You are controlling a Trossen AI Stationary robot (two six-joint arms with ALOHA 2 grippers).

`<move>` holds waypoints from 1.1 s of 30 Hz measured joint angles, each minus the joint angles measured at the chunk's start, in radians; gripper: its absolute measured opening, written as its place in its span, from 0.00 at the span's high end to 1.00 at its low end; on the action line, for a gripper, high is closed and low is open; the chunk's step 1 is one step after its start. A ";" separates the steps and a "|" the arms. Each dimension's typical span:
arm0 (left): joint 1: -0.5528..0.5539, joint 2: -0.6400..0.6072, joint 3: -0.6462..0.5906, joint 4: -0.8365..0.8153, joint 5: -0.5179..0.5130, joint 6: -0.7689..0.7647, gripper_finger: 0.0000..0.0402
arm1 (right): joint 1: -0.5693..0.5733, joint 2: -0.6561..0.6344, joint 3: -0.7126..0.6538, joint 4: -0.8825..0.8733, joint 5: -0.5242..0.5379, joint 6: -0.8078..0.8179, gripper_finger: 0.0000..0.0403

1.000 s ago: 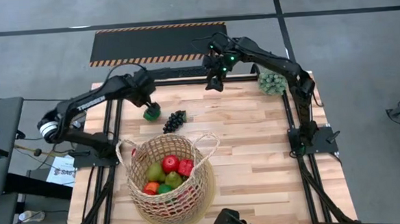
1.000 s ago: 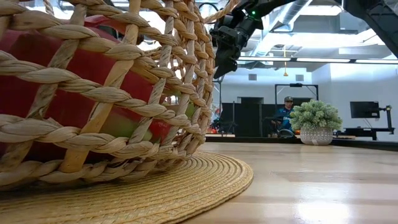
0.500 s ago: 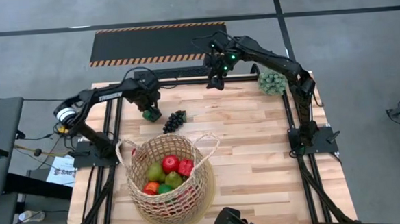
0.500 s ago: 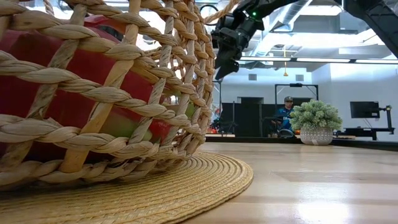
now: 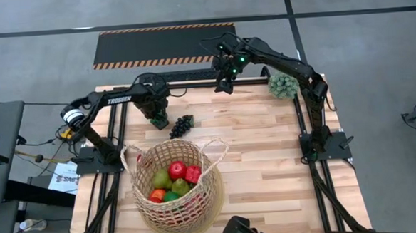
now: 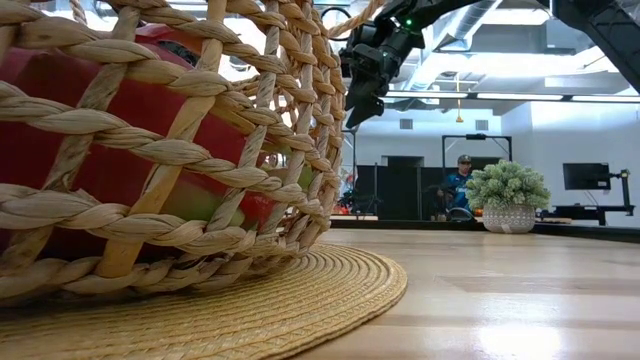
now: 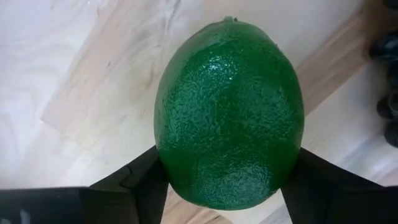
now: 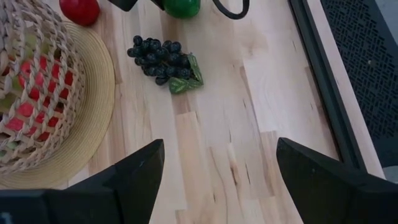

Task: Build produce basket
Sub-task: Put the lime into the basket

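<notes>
On the table point(image 5: 267, 163), grapes point(image 5: 181, 125) (dark bunch) lie beside the gripped lime point(image 7: 229, 112).

Left arm point(image 5: 111, 101): dark matte links, white "TROSSEN" lettering along forearm, white ring at elbow joint, thin black cable near wrist. Right arm point(image 5: 284, 64): same dark six-joint build, green indicator lights glowing near wrist. Both bases bolted on black frame rails. Fingers point(image 8: 134, 180): flat, black, angular, tapering wedges with smooth inner faces.
</notes>
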 joint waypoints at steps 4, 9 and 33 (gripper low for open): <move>0.000 -0.005 0.000 0.000 0.000 -0.033 0.44 | 0.000 0.000 0.000 0.000 0.000 0.001 0.19; -0.016 -0.057 0.000 0.001 -0.002 -0.069 0.43 | 0.000 0.000 0.000 -0.001 0.000 0.011 0.19; -0.292 -0.698 0.202 0.198 0.050 -0.504 0.42 | -0.008 -0.001 0.000 -0.007 0.000 0.063 0.19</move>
